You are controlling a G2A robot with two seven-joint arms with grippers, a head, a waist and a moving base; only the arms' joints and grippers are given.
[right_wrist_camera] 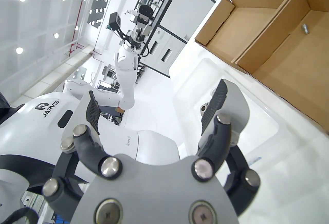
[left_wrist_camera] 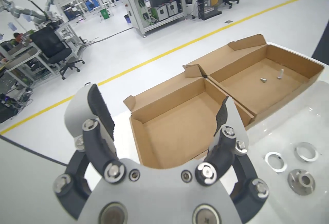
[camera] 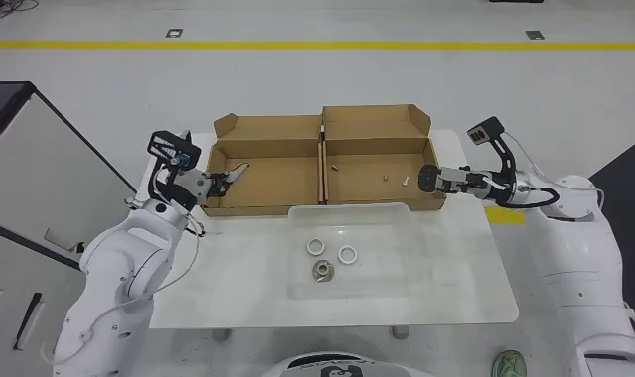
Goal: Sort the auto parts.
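Note:
Two open cardboard boxes stand side by side at the back of the table. The left box [camera: 268, 179] is empty; the right box [camera: 382, 174] holds a few small bolts [left_wrist_camera: 263, 80]. In front of them a white tray [camera: 382, 228] carries two metal rings [camera: 315, 246] [camera: 348, 254] and a flanged hub [camera: 321, 270]. My left gripper [left_wrist_camera: 162, 109] is open with nothing in it, hanging over the left box's front left corner [camera: 233, 176]. My right gripper [right_wrist_camera: 154, 106] is open and holds nothing, at the right box's right wall [camera: 427, 179]. One fingertip [right_wrist_camera: 216, 104] partly hides the hub [right_wrist_camera: 204, 108].
The white table [camera: 466, 278] has bare surface to the right of the tray and along its front edge. A grey cabinet [camera: 40, 169] stands off the table's left side. The box flaps are folded open at the back.

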